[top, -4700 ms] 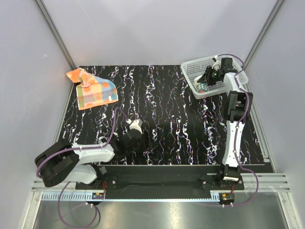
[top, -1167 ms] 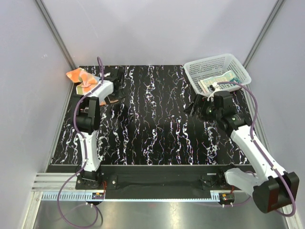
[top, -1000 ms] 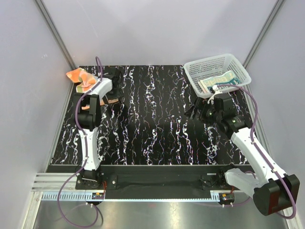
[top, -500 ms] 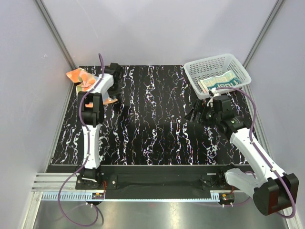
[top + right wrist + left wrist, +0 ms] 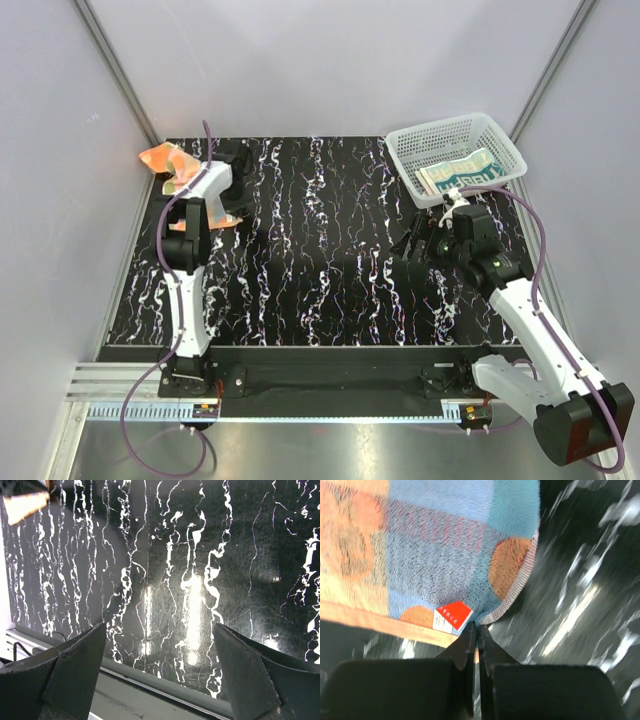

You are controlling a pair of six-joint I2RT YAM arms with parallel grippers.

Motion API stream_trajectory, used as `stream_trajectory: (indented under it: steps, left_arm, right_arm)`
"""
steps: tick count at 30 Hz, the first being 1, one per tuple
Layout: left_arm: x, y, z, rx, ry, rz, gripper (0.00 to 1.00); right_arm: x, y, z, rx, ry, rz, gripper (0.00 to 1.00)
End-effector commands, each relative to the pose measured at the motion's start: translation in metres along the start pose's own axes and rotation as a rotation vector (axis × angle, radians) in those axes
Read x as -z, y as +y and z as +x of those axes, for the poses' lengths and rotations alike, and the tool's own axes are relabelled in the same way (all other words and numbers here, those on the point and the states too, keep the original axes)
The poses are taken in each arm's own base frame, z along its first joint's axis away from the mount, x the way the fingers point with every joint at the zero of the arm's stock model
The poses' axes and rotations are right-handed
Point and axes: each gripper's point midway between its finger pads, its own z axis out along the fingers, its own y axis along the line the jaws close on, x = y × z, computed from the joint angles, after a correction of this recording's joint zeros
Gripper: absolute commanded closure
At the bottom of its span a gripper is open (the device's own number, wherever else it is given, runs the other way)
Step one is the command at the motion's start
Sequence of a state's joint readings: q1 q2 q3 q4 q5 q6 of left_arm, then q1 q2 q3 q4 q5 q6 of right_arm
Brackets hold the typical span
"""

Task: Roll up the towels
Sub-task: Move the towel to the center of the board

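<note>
The orange towel [image 5: 435, 545], patched in blue, teal and orange dots, fills the left wrist view; a red label [image 5: 452, 615] sits at its near corner. My left gripper [image 5: 477, 630] is shut on that corner beside the label. From above, the orange towel [image 5: 168, 165] lies crumpled at the table's back left with the left gripper [image 5: 222, 200] at its right edge. The cream towel [image 5: 465, 175] with teal lettering lies in the white basket [image 5: 455, 125]. My right gripper [image 5: 415, 245] hovers open over bare table, its fingers [image 5: 75, 660] wide apart with nothing between them.
The table top [image 5: 330, 270] is black with white marbling. Grey walls close in on both sides and at the back. The basket stands at the back right corner. The table's near edge [image 5: 165, 687] shows under the right gripper.
The left jaws have closed on the orange towel's corner. The right gripper has moved clearly toward the near side and opened wide.
</note>
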State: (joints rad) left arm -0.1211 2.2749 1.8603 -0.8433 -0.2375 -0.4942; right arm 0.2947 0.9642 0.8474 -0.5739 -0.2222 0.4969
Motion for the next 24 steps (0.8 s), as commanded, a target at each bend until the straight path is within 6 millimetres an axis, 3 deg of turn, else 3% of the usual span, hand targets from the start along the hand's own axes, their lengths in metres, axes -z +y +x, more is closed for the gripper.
stream_trajectory:
  steps: [1, 2, 5, 6, 8, 12, 15, 18, 19, 20, 21, 22, 23, 24]
  left_arm:
    - [0.057, -0.011, 0.008, 0.021, -0.030, 0.125, 1.00]
    - [0.076, -0.018, 0.009, 0.041, -0.045, 0.170, 1.00]
    - [0.093, -0.039, 0.043, 0.043, -0.006, 0.237, 1.00]
    - [0.107, -0.048, 0.052, 0.045, 0.002, 0.287, 1.00]
    - [0.120, -0.076, 0.075, 0.040, 0.018, 0.351, 1.00]
    - [0.147, -0.139, 0.142, -0.003, 0.118, 0.504, 1.00]
    - [0.151, -0.176, 0.172, 0.011, 0.188, 0.559, 1.00]
    - [0.166, -0.231, 0.204, 0.019, 0.272, 0.678, 1.00]
    - [0.177, -0.249, 0.201, 0.025, 0.271, 0.722, 1.00]
    - [0.170, -0.264, 0.207, 0.043, 0.300, 0.723, 1.00]
    - [0.179, -0.281, 0.214, 0.025, 0.325, 0.761, 0.98]
    - [0.184, -0.294, 0.215, 0.017, 0.339, 0.790, 0.94]
    - [0.200, -0.318, 0.203, 0.001, 0.322, 0.856, 0.88]
    - [0.211, -0.323, 0.205, -0.027, 0.327, 0.871, 0.82]
  right_arm:
    - [0.011, 0.009, -0.004, 0.018, -0.025, -0.030, 0.05]
    - [0.014, 0.011, -0.005, 0.017, -0.031, -0.036, 0.05]
    - [0.019, 0.013, -0.008, 0.000, -0.050, -0.040, 0.05]
    - [0.020, 0.014, -0.007, -0.007, -0.048, -0.040, 0.05]
    - [0.024, 0.015, -0.008, -0.017, -0.060, -0.044, 0.05]
    - [0.034, 0.013, -0.004, -0.044, -0.066, -0.030, 0.05]
    - [0.043, 0.008, -0.001, -0.062, -0.080, -0.005, 0.05]
    - [0.051, 0.003, 0.001, -0.078, -0.091, 0.024, 0.05]
    - [0.052, 0.001, 0.002, -0.086, -0.093, 0.034, 0.05]
    - [0.053, -0.001, 0.001, -0.092, -0.099, 0.044, 0.05]
    - [0.054, -0.004, 0.004, -0.100, -0.092, 0.062, 0.05]
    - [0.054, -0.005, 0.003, -0.107, -0.097, 0.072, 0.04]
    - [0.054, -0.006, 0.003, -0.111, -0.093, 0.079, 0.04]
    - [0.055, -0.007, 0.005, -0.117, -0.086, 0.087, 0.04]
